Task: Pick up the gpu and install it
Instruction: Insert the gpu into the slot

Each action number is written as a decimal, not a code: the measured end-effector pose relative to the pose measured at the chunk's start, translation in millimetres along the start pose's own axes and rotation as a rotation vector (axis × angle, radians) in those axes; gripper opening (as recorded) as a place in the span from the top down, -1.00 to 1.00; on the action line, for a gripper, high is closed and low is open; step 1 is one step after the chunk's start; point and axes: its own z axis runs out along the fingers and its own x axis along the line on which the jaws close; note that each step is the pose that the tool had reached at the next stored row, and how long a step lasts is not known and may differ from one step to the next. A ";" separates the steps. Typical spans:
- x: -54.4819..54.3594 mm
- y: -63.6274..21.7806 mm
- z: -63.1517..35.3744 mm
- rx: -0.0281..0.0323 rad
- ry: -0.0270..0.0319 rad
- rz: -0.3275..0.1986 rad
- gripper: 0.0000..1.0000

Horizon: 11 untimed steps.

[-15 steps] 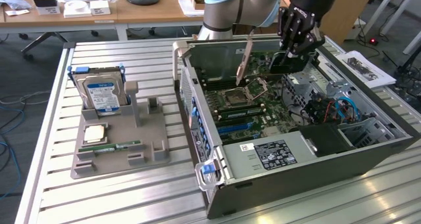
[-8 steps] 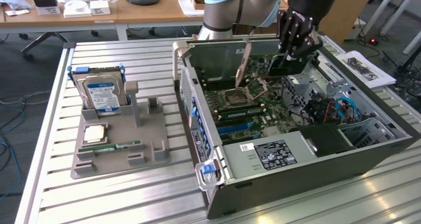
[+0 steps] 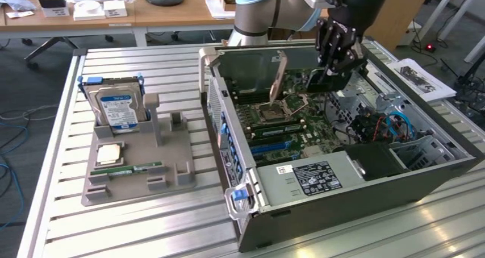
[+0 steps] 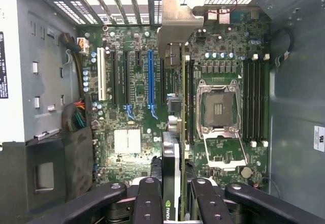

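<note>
Exterior view, hand: the black jointed metal gripper (image 3: pixel 332 70) is clamping the gpu (image 3: pixel 327 82), a slim flat dark circuit card, in the upper right of the frame
Exterior view, gpu place: it is hanging inside the open grey sheet-metal computer case (image 3: pixel 379 195), over the green motherboard (image 3: pixel 284 130); I cannot tell whether it is touching the board
Exterior view, risk: the card is thin and is being pinched near one end, so it could be tilting in the grip; a skewed descent would be pressing it against board parts rather than into a slot
Exterior view, materials: the ribbed aluminium table (image 3: pixel 151 229) is looking hard and slick; at the exterior view's left the grey plastic holder tray (image 3: pixel 163 161) is carrying a silver hard drive with a blue-white label (image 3: pixel 117 107) and a narrow green memory stick (image 3: pixel 127 170)
Wrist view, hand: the gripper (image 4: pixel 175 183) is closing its fingers (image 4: pixel 150 193) on both faces of the gpu (image 4: pixel 170 155), seen edge-on
Wrist view, gpu place: it is running between the long blue plastic slot (image 4: pixel 150 82) and the square steel-framed processor socket (image 4: pixel 218 107)
Wrist view, risk: the card's bent grey metal bracket (image 4: pixel 175 26) could be snagging the perforated rear grille; a slight sideways offset would be missing the slot
Wrist view, materials: rigid laminate, brittle connectors, sharp stamped steel edges
</note>
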 end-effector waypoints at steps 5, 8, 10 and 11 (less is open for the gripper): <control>0.2 0.7 7.1 0.0000 0.0000 0.000 0.47; 0.3 0.9 10.1 0.0000 0.0002 0.000 0.47; 0.3 0.9 10.1 -0.0001 0.0004 0.000 0.47; 0.3 1.3 10.2 0.0000 0.0002 0.000 0.47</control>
